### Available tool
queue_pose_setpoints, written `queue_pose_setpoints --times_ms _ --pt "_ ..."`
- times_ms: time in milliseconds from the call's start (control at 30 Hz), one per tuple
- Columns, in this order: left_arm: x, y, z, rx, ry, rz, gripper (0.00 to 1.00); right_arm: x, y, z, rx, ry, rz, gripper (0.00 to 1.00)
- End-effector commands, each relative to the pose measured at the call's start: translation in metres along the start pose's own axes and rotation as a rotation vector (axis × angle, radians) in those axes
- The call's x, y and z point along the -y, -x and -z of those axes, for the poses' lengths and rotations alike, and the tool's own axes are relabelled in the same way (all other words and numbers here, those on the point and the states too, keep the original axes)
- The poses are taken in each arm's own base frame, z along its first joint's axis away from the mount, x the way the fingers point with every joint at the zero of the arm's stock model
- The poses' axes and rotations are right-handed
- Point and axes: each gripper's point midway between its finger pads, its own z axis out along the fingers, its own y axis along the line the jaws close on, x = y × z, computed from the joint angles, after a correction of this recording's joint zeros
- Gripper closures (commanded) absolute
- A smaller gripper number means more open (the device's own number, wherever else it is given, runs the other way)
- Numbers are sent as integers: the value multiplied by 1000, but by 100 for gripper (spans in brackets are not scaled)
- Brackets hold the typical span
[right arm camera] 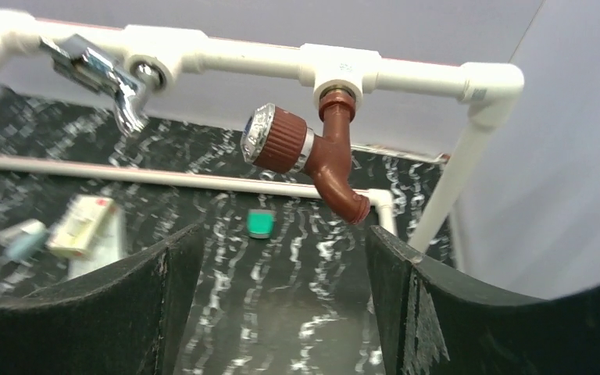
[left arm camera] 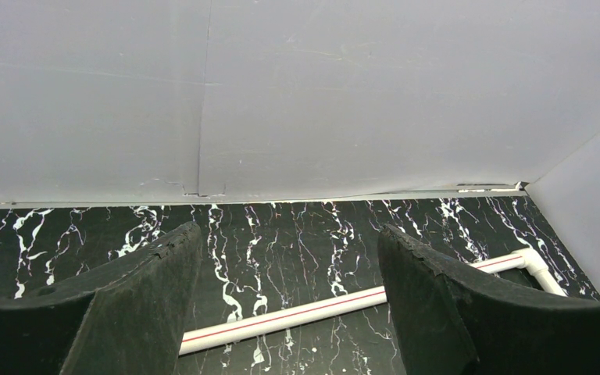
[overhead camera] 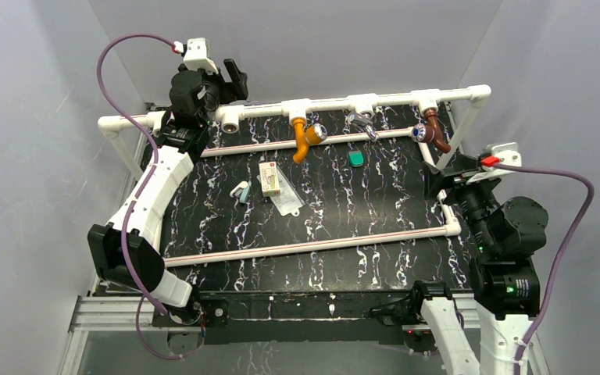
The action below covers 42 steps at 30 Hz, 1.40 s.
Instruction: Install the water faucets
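Black marbled desk (overhead camera: 320,211) under grey walls carries a white pipe frame (overhead camera: 391,100). Along its far rail hang the orange faucet (overhead camera: 306,139), top centre of the overhead view, and the reddish-brown faucet (overhead camera: 432,131), upper right, both seated in tees. A careless close on the brown knob could, I judge, twist that faucet crooked or shove the rail. The right jaws stand well open and empty, and the brown faucet sits above their gap, touching neither finger. The left jaws gape wide and empty at upper left, well apart from both faucets.
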Motion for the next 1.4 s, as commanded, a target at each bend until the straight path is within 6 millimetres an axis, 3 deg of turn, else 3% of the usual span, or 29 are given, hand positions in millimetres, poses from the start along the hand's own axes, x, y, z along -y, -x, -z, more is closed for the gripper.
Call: queue_pose_setpoints --times_ms 0,133,267,667,733,1067,1367 --pt "-43 -180 9 -524 118 -48 21 8 10 -8 69 39 400 19" --pt "-43 -179 10 -518 122 -50 21 12 15 -11 150 33 617 19" --pt "-43 -178 10 -517 122 -53 21 17 6 -19 164 29 798 18" --pt "-44 -181 9 -523 123 -54 21 21 11 -40 258 4 995 18" --pt "-44 -180 9 -522 123 -54 21 21 16 -41 292 -15 1009 17" --pt "-43 -185 8 -532 119 -49 21 27 9 -69 268 -6 1034 20" --pt "-43 -186 8 -534 120 -51 21 31 4 -83 261 -18 954 33"
